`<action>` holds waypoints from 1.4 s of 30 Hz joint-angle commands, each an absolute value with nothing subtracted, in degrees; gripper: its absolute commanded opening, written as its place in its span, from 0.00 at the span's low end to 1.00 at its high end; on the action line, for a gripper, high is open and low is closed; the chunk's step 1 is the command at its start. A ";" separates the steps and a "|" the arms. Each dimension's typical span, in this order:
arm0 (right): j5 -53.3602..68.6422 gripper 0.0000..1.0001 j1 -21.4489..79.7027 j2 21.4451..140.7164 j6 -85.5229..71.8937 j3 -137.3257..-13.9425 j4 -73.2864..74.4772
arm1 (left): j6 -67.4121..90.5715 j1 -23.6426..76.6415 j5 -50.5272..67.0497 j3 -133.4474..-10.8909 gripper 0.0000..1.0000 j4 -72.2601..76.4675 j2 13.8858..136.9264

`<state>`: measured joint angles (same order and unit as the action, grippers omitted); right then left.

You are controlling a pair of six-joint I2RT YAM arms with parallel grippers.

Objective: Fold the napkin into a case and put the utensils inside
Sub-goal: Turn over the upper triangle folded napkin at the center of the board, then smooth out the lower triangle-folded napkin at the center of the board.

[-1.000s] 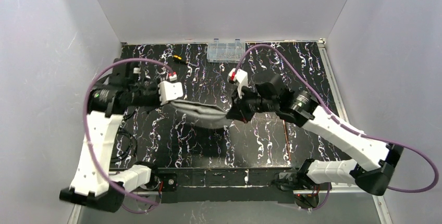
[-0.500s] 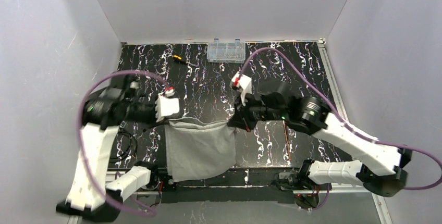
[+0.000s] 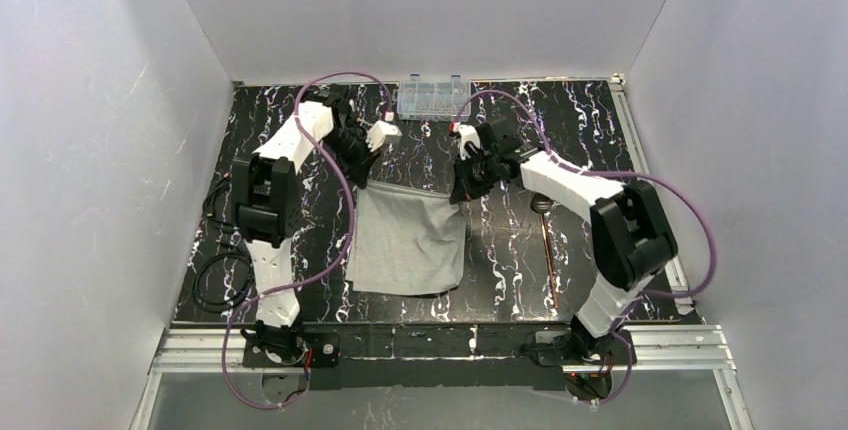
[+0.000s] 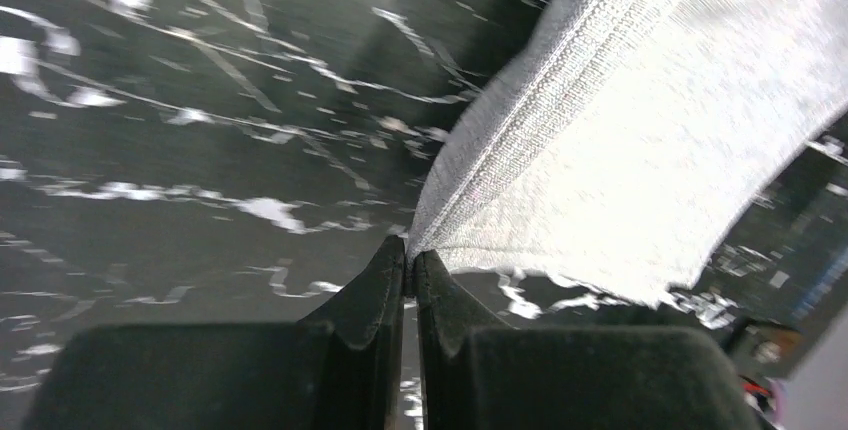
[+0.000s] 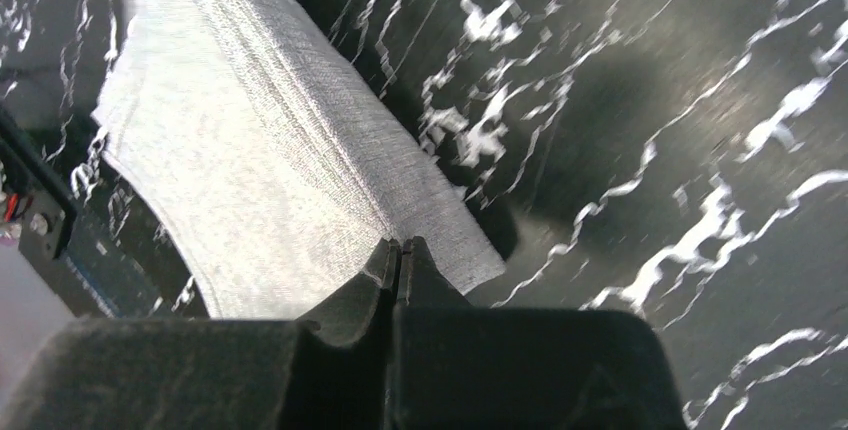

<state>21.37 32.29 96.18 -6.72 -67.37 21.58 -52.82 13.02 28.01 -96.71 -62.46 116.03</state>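
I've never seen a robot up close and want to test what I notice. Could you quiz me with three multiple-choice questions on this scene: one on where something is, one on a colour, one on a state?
1. Where on the table is the clear box?
A. at its far edge
B. at its near edge
C. at its right edge

2. What colour is the napkin?
A. red
B. light grey
C. green

3. How are the left tool and right tool?
A. both wide open
B. one open, one shut
C. both shut on the napkin

Answers:
1 A, it sits by the back wall.
2 B, the cloth is plain pale grey.
3 C, each wrist view shows fingers pinching a napkin corner.
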 commanded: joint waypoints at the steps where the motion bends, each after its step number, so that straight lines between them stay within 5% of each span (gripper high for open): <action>1: 23.46 0.01 28.69 102.09 -3.83 -73.43 17.58 | -49.67 12.16 18.98 -106.78 0.00 -61.04 119.90; 12: 20.03 0.01 26.97 113.04 -1.44 -81.06 16.36 | -42.58 13.45 14.33 -106.58 0.00 -49.13 123.90; 15: 18.91 0.08 26.49 115.52 -1.38 -82.92 16.46 | -39.56 14.10 10.38 -107.14 0.13 -45.10 124.98; 19: 13.95 0.42 26.33 116.39 -2.45 -85.16 15.99 | -33.93 14.19 7.42 -108.00 0.31 -40.36 124.80; 22: 7.93 0.74 26.29 115.65 -2.54 -86.79 16.24 | -32.65 14.24 7.35 -108.27 0.53 -39.66 123.19; 26: 3.59 0.98 26.33 112.15 -2.35 -86.29 14.93 | -33.18 14.24 9.33 -109.01 0.56 -42.80 120.23; 29: 5.45 0.97 26.28 108.15 -4.88 -83.25 13.23 | -33.51 14.24 11.82 -107.54 0.53 -45.35 117.04; 33: 15.04 0.66 26.42 104.99 -13.62 -76.05 8.18 | -34.89 14.23 14.57 -101.19 0.51 -46.27 114.46; 35: 17.91 0.59 26.37 104.35 -18.04 -72.26 5.00 | -35.24 14.23 14.36 -99.60 0.49 -46.41 114.62; 42: 21.64 0.73 26.10 106.70 -23.82 -68.88 0.44 | -35.68 14.23 15.50 -97.95 0.44 -47.61 114.43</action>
